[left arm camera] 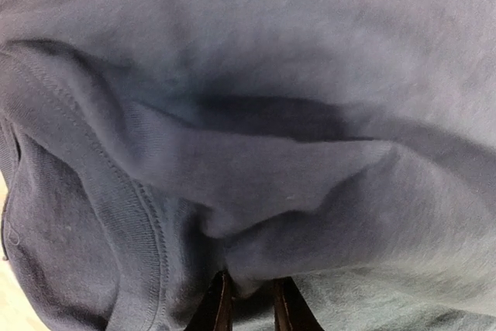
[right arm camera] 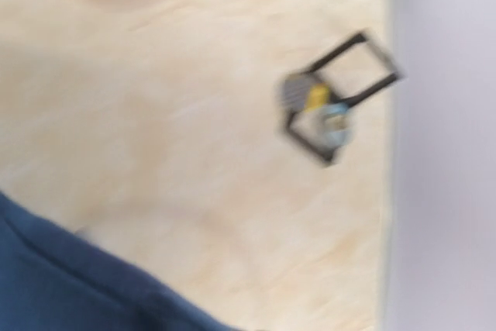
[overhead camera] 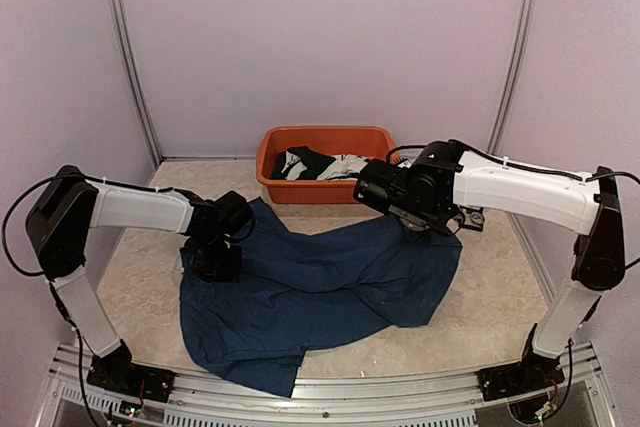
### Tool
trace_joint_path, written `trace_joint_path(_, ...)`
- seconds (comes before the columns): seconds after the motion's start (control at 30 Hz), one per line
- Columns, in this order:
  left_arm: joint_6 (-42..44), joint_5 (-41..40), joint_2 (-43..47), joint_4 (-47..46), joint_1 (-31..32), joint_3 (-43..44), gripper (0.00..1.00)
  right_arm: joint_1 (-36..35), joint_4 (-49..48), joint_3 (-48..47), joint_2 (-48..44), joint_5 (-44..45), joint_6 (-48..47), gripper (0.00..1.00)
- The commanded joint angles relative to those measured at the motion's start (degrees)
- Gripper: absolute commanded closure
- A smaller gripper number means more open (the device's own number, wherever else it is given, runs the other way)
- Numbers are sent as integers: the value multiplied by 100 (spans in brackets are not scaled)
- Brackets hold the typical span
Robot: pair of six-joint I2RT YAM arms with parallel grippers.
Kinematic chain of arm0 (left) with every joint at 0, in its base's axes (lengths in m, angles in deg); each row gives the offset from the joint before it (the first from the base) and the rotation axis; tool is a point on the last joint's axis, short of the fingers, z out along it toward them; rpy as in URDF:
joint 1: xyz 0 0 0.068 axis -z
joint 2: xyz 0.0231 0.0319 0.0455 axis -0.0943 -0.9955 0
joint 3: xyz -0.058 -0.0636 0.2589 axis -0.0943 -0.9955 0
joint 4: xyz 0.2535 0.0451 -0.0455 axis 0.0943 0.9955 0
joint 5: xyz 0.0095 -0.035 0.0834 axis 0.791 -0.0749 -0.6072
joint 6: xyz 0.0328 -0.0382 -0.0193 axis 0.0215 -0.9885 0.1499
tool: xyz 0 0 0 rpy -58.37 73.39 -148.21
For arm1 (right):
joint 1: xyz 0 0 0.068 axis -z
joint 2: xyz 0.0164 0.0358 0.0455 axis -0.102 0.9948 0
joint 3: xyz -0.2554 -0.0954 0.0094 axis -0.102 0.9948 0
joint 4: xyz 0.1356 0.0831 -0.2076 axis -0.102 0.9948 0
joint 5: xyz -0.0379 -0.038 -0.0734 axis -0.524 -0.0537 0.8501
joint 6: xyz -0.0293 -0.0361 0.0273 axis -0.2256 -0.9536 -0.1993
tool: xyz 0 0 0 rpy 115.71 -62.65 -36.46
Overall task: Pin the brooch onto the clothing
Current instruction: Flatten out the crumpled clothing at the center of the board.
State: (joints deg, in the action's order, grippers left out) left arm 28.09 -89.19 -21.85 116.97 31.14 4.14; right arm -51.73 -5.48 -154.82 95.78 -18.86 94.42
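Left arm folded inward, left gripper [overhead camera: 215,259] down low, fingers [left arm camera: 219,309] pinched on the clothing [overhead camera: 330,292]; right arm stretched leftward, right gripper [overhead camera: 425,223] angled down, its jaws hidden.

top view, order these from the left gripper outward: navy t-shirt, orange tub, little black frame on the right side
1. navy t-shirt: right under the left gripper, which presses into its left edge.
2. orange tub: at the back centre of the table, up and to the right of the gripper.
3. small black frame: on the bare table at the far right, beyond the shirt.
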Motion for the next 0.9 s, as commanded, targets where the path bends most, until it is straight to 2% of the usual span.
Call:
trace_joint_path(0.0, 78, -152, -380, 68, 31, -51, 82, 682, -351, -349, 241, 819, -849, 100)
trace_joint_path(0.17, 137, -407, -512, 196, 34, 115, 86, 1384, -1476, -604, 719, 719, -2055, 100)
trace_joint_path(0.4, 190, -1209, -809, 569, -11, 579, 92, 2010, -2391, -1158, 1766, 1077, -3188, 100)
trace_joint_path(0.57, 216, -1380, -956, 649, -82, 783, 91, 2315, -2813, -1570, 2458, 1044, -3826, 100)
trace_joint_path(0.6, 216, -1400, -957, 659, -84, 809, 91, 2337, -2839, -1625, 2544, 1055, -3872, 91)
trace_joint_path(0.67, 225, -1431, -941, 704, -95, 863, 86, 2344, -2840, -1695, 2636, 1051, -3898, 56)
trace_joint_path(0.7, 225, -1442, -931, 742, -96, 886, 81, 2341, -2791, -1740, 2632, 950, -3899, 46)
trace_joint_path(0.77, 216, -1447, -843, 776, -96, 891, 69, 2342, -2569, -1811, 2516, 680, -3767, 34)
trace_joint_path(0.87, 178, -1421, -629, 817, -113, 856, 57, 2320, -2203, -1803, 2061, -46, -3404, 23)
